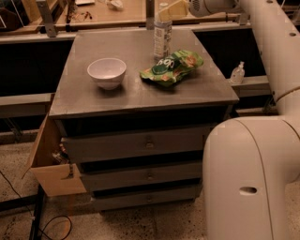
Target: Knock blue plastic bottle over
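The blue plastic bottle [162,33] stands upright at the far middle of the grey drawer cabinet top [140,89]. It is tall, slim and clear, with a white cap and a pale label. My gripper [171,10] with its pale yellowish fingers is at the bottle's top, right at the cap, reaching in from the right. My white arm [262,56] runs along the right side of the view.
A white bowl [107,72] sits left of centre on the cabinet. A green snack bag [171,68] lies just in front of the bottle. A small clear pump-top bottle [237,73] stands on a ledge to the right. A cardboard box [51,161] hangs at the cabinet's left.
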You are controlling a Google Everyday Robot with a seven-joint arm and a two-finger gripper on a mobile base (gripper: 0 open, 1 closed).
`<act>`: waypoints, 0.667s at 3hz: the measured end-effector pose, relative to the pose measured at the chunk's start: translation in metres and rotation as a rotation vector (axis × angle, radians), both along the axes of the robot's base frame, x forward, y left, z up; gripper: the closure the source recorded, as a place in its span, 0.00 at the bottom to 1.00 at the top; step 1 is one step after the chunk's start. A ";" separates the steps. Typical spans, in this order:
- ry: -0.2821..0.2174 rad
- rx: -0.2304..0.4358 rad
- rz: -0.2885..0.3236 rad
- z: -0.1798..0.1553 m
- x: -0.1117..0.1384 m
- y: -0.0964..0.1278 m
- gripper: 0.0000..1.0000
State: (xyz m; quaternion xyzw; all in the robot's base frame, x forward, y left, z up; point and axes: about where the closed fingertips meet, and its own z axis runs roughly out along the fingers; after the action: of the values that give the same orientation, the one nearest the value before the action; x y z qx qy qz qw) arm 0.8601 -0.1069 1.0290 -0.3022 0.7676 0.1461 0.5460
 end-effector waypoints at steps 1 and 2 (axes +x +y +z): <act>0.001 0.021 -0.025 -0.025 0.014 0.004 0.00; -0.048 0.053 -0.090 -0.058 0.031 0.015 0.00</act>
State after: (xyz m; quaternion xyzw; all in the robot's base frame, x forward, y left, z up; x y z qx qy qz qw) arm 0.8910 -0.0920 0.9713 -0.2563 0.7630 0.1341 0.5781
